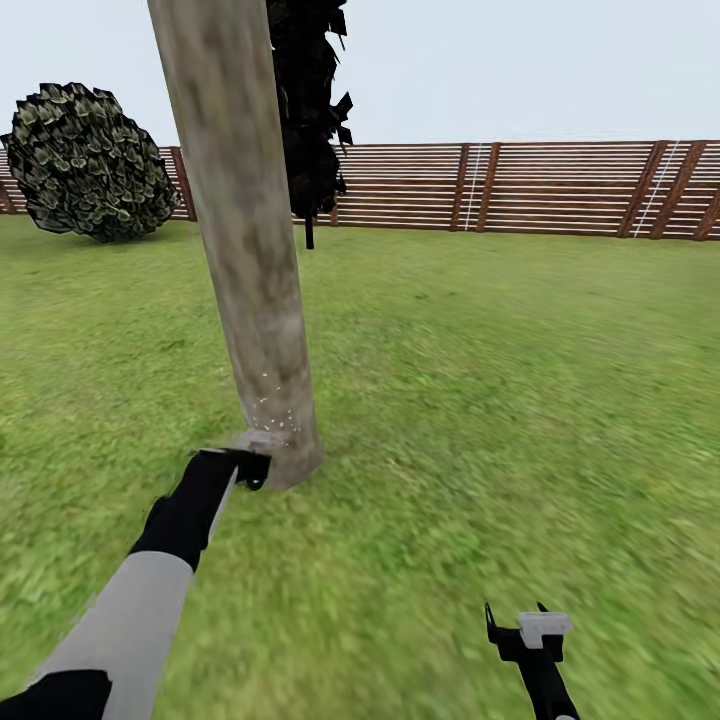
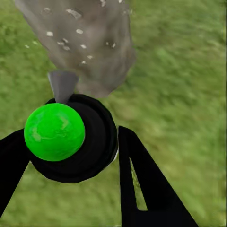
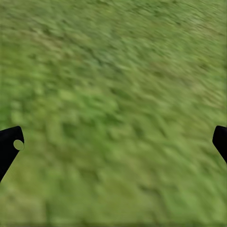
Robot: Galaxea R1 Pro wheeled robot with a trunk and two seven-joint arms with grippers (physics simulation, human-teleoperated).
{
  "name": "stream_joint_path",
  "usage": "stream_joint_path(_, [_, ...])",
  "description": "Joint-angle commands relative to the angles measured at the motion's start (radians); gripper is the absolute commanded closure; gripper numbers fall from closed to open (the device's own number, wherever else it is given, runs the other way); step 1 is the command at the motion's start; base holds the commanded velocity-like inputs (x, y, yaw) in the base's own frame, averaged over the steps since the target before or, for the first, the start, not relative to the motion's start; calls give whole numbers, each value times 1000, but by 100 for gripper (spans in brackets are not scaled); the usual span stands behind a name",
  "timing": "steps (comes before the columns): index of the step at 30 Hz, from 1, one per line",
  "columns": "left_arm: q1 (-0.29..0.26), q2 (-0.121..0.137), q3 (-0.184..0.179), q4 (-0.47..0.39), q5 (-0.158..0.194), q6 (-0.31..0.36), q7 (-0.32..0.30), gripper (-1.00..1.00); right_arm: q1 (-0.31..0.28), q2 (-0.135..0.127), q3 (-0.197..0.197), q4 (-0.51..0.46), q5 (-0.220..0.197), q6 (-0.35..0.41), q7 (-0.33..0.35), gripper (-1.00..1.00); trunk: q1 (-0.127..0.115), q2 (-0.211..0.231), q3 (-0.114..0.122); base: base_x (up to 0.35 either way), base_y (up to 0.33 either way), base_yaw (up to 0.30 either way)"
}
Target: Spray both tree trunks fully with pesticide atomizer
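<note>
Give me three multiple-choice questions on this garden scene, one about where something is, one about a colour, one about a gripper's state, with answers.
1. Where do the white specks sit?
A. low on the trunk
B. on the fence
C. on the bush

2. What colour is the ball on the atomizer?
A. red
B. green
C. white

3. How is the right gripper?
A. shut on the atomizer
B. shut on a branch
C. open over grass

Answers:
1. A, the head view shows specks scattered near the trunk's base.
2. B, the left wrist view shows a bright green ball on the dark bottle.
3. C, its fingers stand wide apart with nothing between them.
</note>
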Motion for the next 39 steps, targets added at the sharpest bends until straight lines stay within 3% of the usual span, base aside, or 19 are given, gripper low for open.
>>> stream_joint_path(1, [-2, -15, -6, -1, -14, 1, 0, 100, 0, 0, 0, 0, 0, 0, 0, -100, 0, 0, 0, 0, 0, 0])
stream_joint_path(4, [-5, -45, -15, -1, -16, 5, 2, 100, 0, 0, 0, 0, 0, 0, 0, -100, 0, 0, 0, 0, 0, 0])
stream_joint_path(7, [-6, -31, -11, 0, -18, 6, 3, 100, 0, 0, 0, 0, 0, 0, 0, -100, 0, 0, 0, 0, 0, 0])
stream_joint_path(8, [-7, -12, -8, 0, -18, 6, 3, 100, 0, 0, 0, 0, 0, 0, 0, -100, 0, 0, 0, 0, 0, 0])
stream_joint_path(10, [-23, 71, -3, 0, -15, 19, 2, 100, 0, 0, 0, 0, 0, 0, 0, -100, 0, 0, 0, 0, 0, 0])
stream_joint_path(11, [-34, 90, -3, 0, -14, 24, 2, 100, 0, 0, 1, 0, 0, 0, 0, -100, 0, 0, 0, 0, 0, 0])
stream_joint_path(13, [-44, 101, -3, 0, -14, 28, 2, 100, 0, 0, 0, 0, 0, 0, 0, -100, 0, 0, 0, 0, 0, 0])
stream_joint_path(15, [-47, 93, -10, -4, -13, 30, 3, 100, 0, 0, 0, 0, 0, 0, 0, -100, 0, 0, 0, 0, 0, 0])
stream_joint_path(17, [-47, 65, -12, -21, -13, 31, 3, 100, 0, 0, 0, 0, 0, 0, 0, -100, 0, 0, 0, 0, 0, 0])
stream_joint_path(20, [-48, -13, -15, -81, -15, 77, 5, 100, 0, 0, 1, 0, 0, 0, 0, -100, 0, 0, 0, 0, 0, 0])
stream_joint_path(22, [-46, -30, -32, -121, -14, 134, 5, 100, 0, 0, 1, 0, 0, 0, 0, -100, 0, 0, 0, 0, 0, 0])
stream_joint_path(25, [-41, -29, -74, -160, -16, 170, 4, 100, 0, 0, 1, 0, 0, 0, 0, -100, 0, 0, 0, 0, 0, 0])
stream_joint_path(28, [-44, -9, -69, -166, -17, 176, 5, 100, 0, 0, 1, 0, 0, 0, 0, -100, 0, 0, 0, 0, 0, 0])
stream_joint_path(30, [-49, 64, -35, -167, -14, 177, 0, 100, 0, 0, 1, 0, 0, 0, 0, -100, 0, 0, 0, 0, 0, 0])
stream_joint_path(33, [-54, 101, -13, -167, -12, 178, -2, 100, 0, 0, 1, 1, 0, 0, 0, -100, 0, 0, 0, 0, 0, 0])
stream_joint_path(37, [-51, 82, -17, -198, -8, 180, -3, 100, 0, 0, 1, 1, 0, 0, 0, -100, 0, 0, 0, 0, 0, 0])
stream_joint_path(39, [-48, 16, -41, -224, -10, 210, -3, 100, 0, 0, 1, 1, 0, 0, 0, -100, 0, 0, 0, 0, 0, 0])
